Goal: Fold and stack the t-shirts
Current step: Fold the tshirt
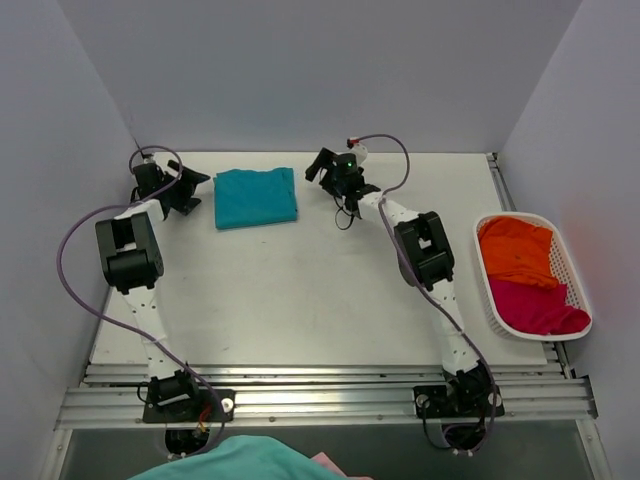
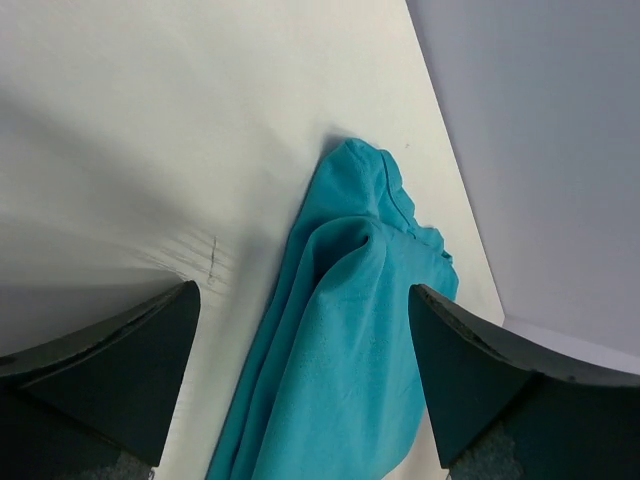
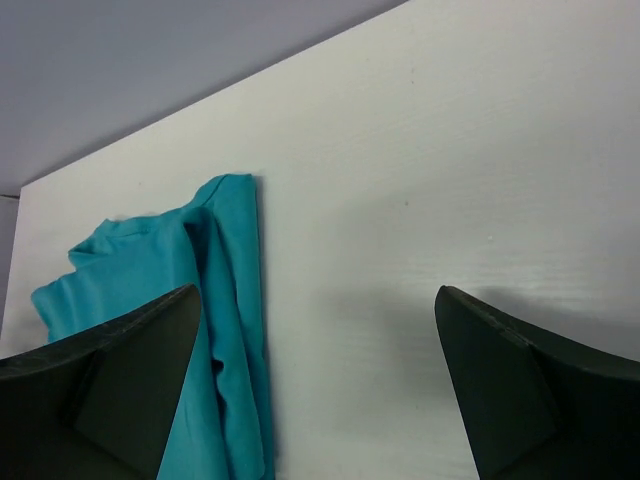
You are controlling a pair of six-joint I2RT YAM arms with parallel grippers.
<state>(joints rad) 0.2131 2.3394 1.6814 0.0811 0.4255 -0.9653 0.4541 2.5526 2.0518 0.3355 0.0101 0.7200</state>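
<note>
**Layout on the tabletop**

Near the far edge, left of the middle: one folded t-shirt point(image 1: 256, 197), flat on the table point(image 1: 300, 300). Just left of it, toward the far left corner: the left gripper point(image 1: 198, 186). To its right, near the middle of the far edge and apart from the cloth: the right gripper point(image 1: 317, 167). At the right edge: a basket point(image 1: 487, 287) with two more shirts inside, the rear t-shirt point(image 1: 517, 250) toward the far edge, the front t-shirt point(image 1: 535, 306) toward the near edge, touching each other.

Looking down from high behind; low and close at each wrist, sharing the teal t-shirt point(image 1: 256, 197) between left pincer point(image 1: 198, 184) and right pincer point(image 1: 318, 168).
</note>
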